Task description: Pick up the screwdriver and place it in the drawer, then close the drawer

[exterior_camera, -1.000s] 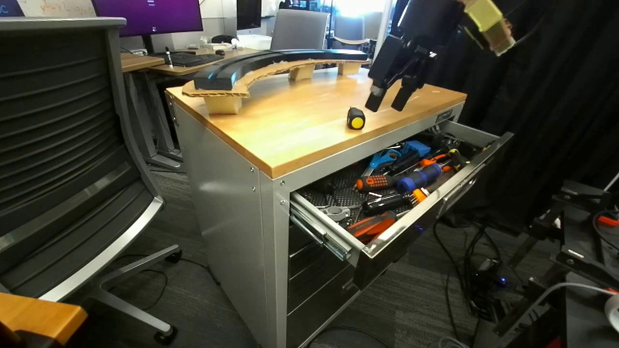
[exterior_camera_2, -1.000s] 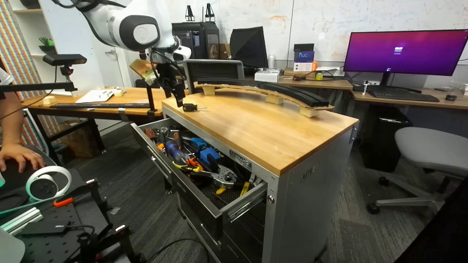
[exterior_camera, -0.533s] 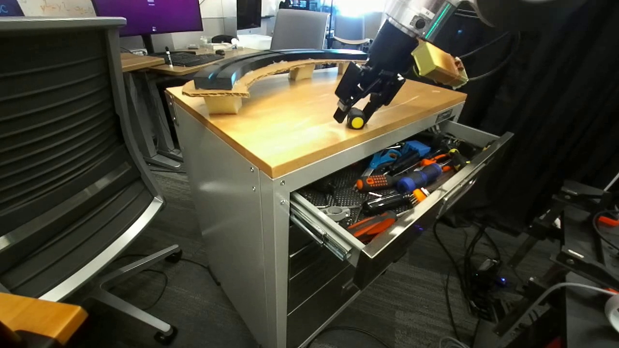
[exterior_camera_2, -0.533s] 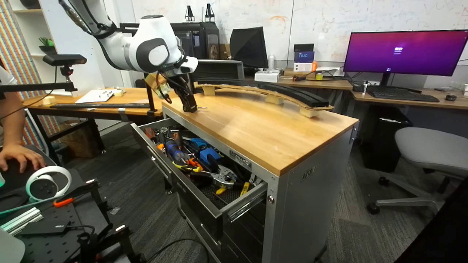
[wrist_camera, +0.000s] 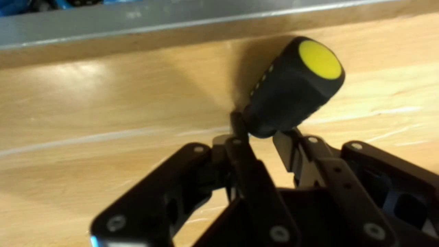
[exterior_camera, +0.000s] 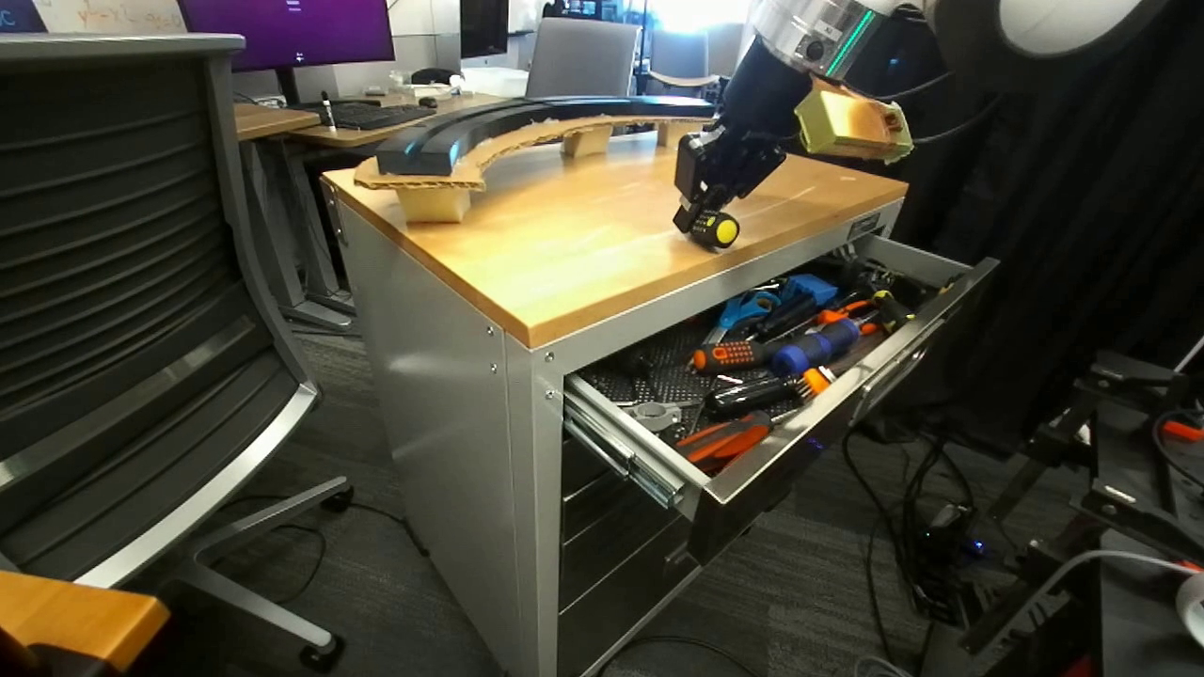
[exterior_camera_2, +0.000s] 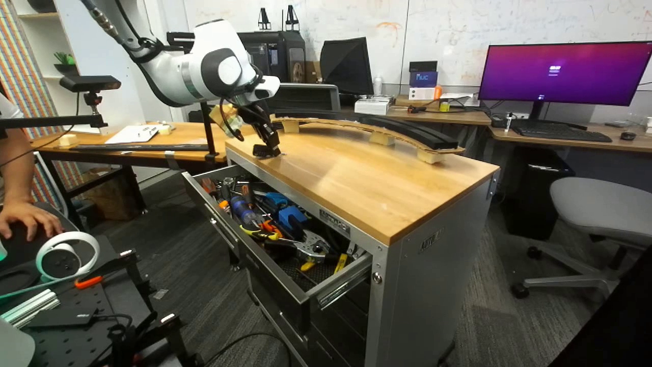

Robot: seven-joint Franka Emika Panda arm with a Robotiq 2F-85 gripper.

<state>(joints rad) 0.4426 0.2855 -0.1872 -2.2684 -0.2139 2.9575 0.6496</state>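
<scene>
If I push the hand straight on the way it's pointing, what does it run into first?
Most likely the wooden tabletop: the hand slants down toward it, with the screwdriver right at its tips. How much gap there is beneath them, if any, I can't tell.

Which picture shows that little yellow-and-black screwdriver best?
The wrist view: there the screwdriver looks largest, its yellow end and black handle plain to see. Both exterior views show it small: in an exterior view, the yellow end faces the camera; in an exterior view, the black handle shows but not the yellow end.
</scene>
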